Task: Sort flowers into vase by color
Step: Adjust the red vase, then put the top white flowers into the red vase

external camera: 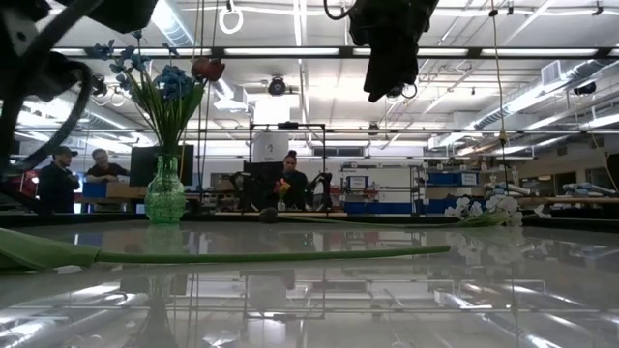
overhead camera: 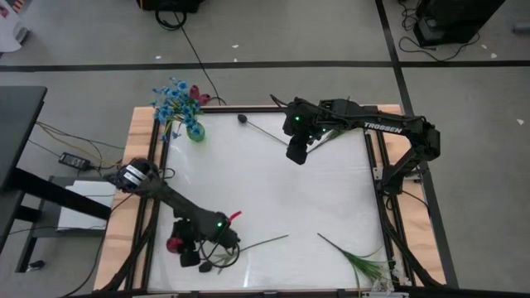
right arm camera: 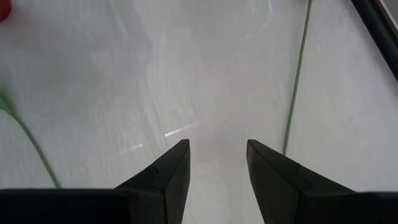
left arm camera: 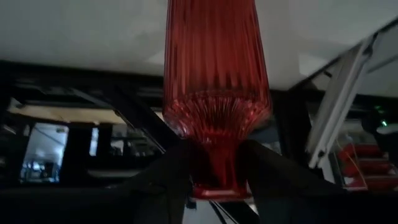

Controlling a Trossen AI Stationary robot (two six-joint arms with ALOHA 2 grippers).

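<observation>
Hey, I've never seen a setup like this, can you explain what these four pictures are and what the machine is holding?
It is a robot with two dark arms at a white table. One picture looks straight down, one looks level across the tabletop, and two come from cameras on the wrists. The left end effector, at the near left edge of the table, grips a red ribbed glass vase by its narrow end. The right end effector hangs open and empty above the far side of the table. A green vase in the far left corner already holds blue flowers. Loose stems lie on the table, with white flowers toward the right.
</observation>
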